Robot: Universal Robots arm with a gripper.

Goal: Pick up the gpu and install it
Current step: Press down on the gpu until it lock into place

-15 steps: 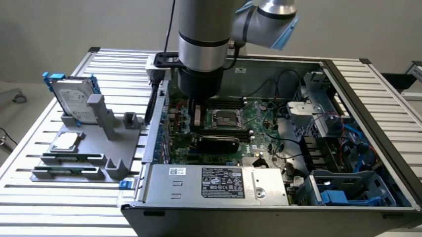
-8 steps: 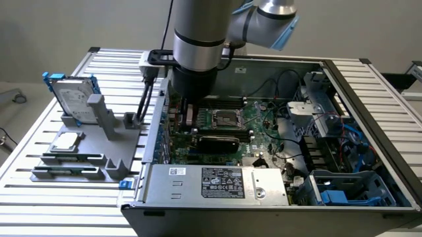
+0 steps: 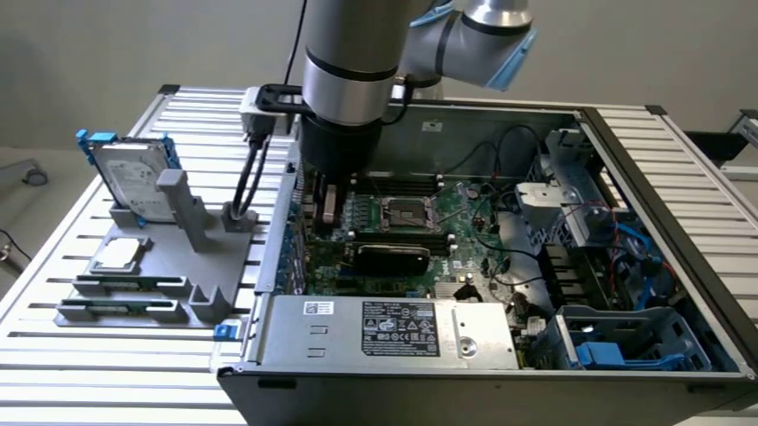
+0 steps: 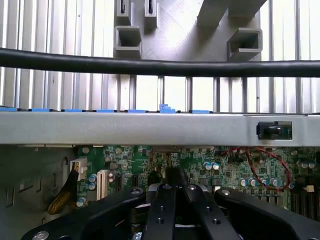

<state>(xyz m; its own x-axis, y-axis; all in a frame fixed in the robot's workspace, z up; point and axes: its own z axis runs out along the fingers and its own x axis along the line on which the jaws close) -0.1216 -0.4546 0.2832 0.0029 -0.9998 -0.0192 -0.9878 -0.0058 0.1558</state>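
Your hand (image 4: 175,200) sits closed inside the computer case (image 3: 474,342), fingers together above the motherboard (image 4: 200,162) in the wrist view, holding nothing.

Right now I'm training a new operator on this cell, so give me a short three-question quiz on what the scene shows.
1. True or false: the hard drive stands in the grey holder outside the computer case.
2. Where is the gripper? A) over the holder B) down inside the case, by the motherboard C) raised clear above the case
3. Fill in: the gripper's jaws are ___.
Key: 1 true; 2 B; 3 shut.
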